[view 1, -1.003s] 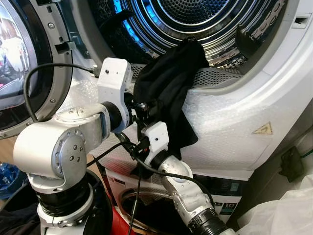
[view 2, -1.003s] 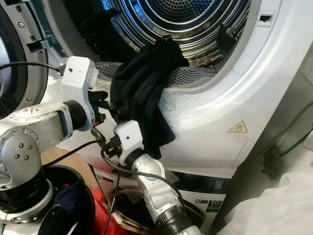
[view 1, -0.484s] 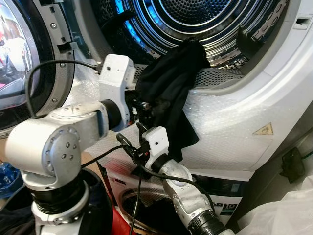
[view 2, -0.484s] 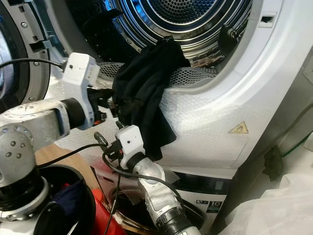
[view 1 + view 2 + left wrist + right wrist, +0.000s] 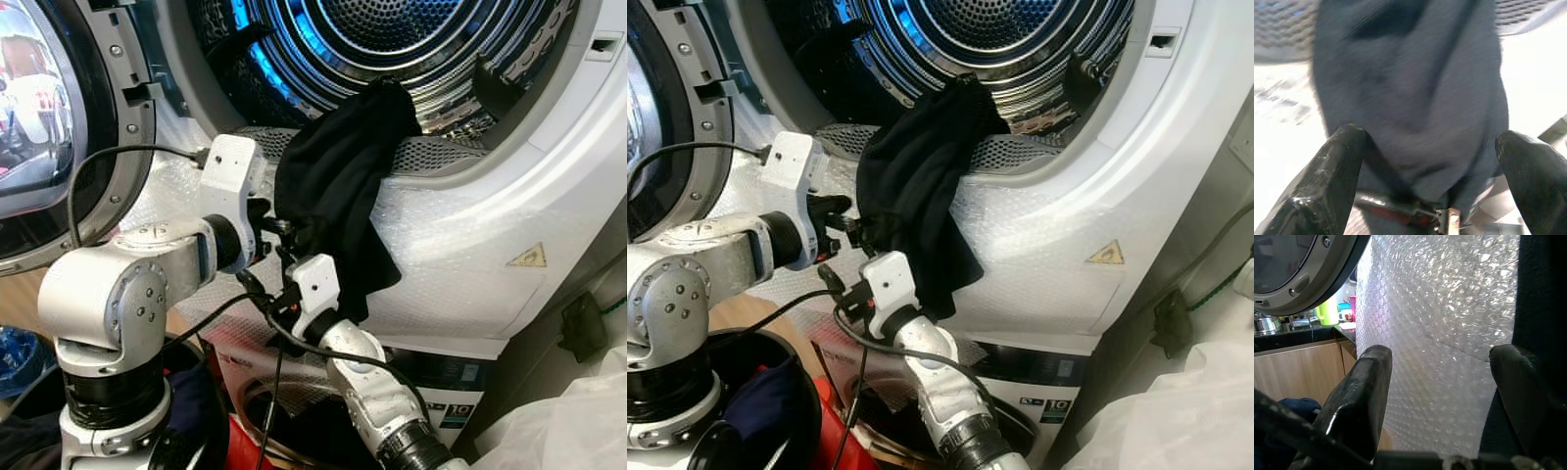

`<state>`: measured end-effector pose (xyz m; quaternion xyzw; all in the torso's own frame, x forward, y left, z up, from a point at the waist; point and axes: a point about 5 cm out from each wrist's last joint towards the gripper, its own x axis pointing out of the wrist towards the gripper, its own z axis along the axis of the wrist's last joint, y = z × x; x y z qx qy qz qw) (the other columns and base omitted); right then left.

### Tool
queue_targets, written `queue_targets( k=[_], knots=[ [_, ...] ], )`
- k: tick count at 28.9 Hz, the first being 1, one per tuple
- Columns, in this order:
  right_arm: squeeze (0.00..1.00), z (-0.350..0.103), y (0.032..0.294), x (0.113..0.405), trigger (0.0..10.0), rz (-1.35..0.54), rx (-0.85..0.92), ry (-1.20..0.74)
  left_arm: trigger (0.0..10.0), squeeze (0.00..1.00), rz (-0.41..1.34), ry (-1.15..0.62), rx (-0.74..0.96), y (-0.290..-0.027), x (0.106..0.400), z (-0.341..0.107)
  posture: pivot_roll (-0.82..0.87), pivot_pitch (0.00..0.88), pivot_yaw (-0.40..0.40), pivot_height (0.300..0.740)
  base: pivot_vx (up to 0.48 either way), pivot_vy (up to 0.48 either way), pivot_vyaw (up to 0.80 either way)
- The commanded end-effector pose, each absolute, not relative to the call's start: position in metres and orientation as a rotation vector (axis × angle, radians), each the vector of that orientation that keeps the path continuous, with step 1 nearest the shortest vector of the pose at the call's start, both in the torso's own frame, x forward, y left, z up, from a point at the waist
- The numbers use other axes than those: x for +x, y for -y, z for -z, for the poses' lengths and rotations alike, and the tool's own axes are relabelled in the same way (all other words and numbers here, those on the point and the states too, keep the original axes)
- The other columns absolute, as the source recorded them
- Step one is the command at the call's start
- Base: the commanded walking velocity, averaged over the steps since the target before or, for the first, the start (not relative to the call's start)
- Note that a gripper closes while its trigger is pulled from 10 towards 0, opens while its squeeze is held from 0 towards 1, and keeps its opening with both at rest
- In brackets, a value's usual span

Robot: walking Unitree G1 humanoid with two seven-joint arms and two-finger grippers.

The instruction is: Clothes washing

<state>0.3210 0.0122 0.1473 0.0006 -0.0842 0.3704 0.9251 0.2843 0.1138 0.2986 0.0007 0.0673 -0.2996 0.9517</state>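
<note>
**Garment hangs half out of the drum**

Black garment [image 5: 338, 186] drapes over the lip of the washer drum [image 5: 392, 39], centre frame, long axis running upper right to lower left. Your left gripper [image 5: 1427, 161] has its fingers apart around the hanging cloth; the right gripper [image 5: 1440, 396] is spread beside it, against the bubble wrap [image 5: 1435, 323]. Close on a thick fold, then lift inward over the rim.

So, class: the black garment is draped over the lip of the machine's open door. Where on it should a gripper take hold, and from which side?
Grip the bunched fold of the black garment hanging down the bubble-wrapped front panel, coming from outside the drum. That half hangs free, thick enough to pinch; the left gripper already straddles it with fingers open.
</note>
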Motion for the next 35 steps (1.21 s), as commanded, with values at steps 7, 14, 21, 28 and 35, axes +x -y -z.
queue_targets(
  k=[7, 14, 21, 28, 35],
  knots=[
    [0.00, -0.159, -0.042, 0.311, 10.0, -0.801, 0.082, 0.200, 10.0, 0.00, 0.498, -0.161, 0.033, -0.129, 0.297, -0.302, 0.07, 0.000, 0.062, 0.740, 0.000, 0.000, 0.00],
    [0.00, -0.160, -0.042, 0.312, 10.0, -0.801, 0.076, 0.202, 10.0, 0.00, 0.547, -0.135, 0.022, -0.124, 0.302, -0.298, 0.06, 0.000, 0.057, 0.740, 0.000, 0.000, 0.00],
    [0.00, -0.160, -0.041, 0.312, 10.0, -0.797, 0.074, 0.203, 10.0, 0.00, 0.668, -0.103, 0.036, -0.109, 0.299, -0.306, 0.05, 0.000, 0.058, 0.740, 0.000, 0.000, 0.00],
    [0.00, -0.162, -0.039, 0.313, 10.0, -0.786, 0.077, 0.208, 10.0, 0.00, 0.566, -0.144, 0.071, -0.124, 0.315, -0.299, 0.02, 0.000, 0.063, 0.740, 0.000, 0.000, 0.00],
    [0.00, -0.164, -0.035, 0.317, 10.0, -0.767, 0.069, 0.214, 10.0, 0.00, 0.587, -0.158, 0.065, -0.119, 0.318, -0.292, 0.00, 0.000, 0.071, 0.740, 0.000, 0.000, 0.00]
  ],
)
